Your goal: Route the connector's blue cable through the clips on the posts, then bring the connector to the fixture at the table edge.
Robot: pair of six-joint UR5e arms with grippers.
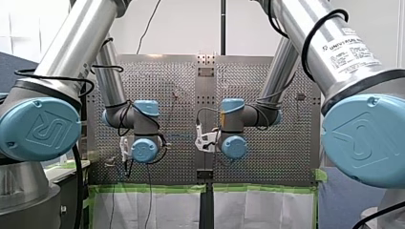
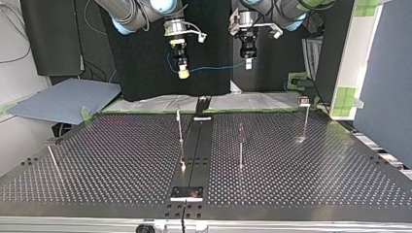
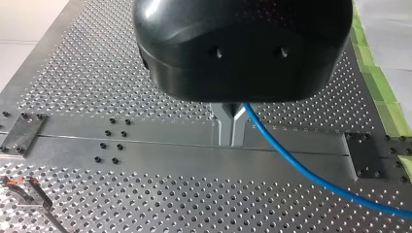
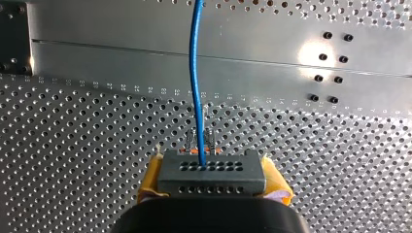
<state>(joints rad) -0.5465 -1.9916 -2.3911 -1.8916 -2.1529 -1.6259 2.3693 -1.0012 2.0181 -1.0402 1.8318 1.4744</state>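
In the top view both arms hang above the far edge of the perforated table (image 2: 121, 160). My right gripper (image 2: 183, 74), with yellow pads, is shut on the grey connector (image 4: 211, 172). The blue cable (image 4: 196, 73) leaves the connector's face and runs ahead of it. It sags across (image 2: 214, 68) to my left gripper (image 2: 248, 64). In the left wrist view the metal fingers (image 3: 232, 131) are shut on the cable (image 3: 311, 174), which trails off beside them. Thin posts (image 2: 180, 128), (image 2: 241, 145), (image 2: 305, 119) stand on the table below, clear of the cable.
Another thin post (image 2: 53, 160) leans near the top view's left edge. A dark strip (image 2: 194, 145) runs down the table's middle to a black plate (image 2: 187, 193) at the near edge. A small black block (image 2: 202, 104) sits at the far edge. Green tape (image 1: 153, 188) lines the table's border.
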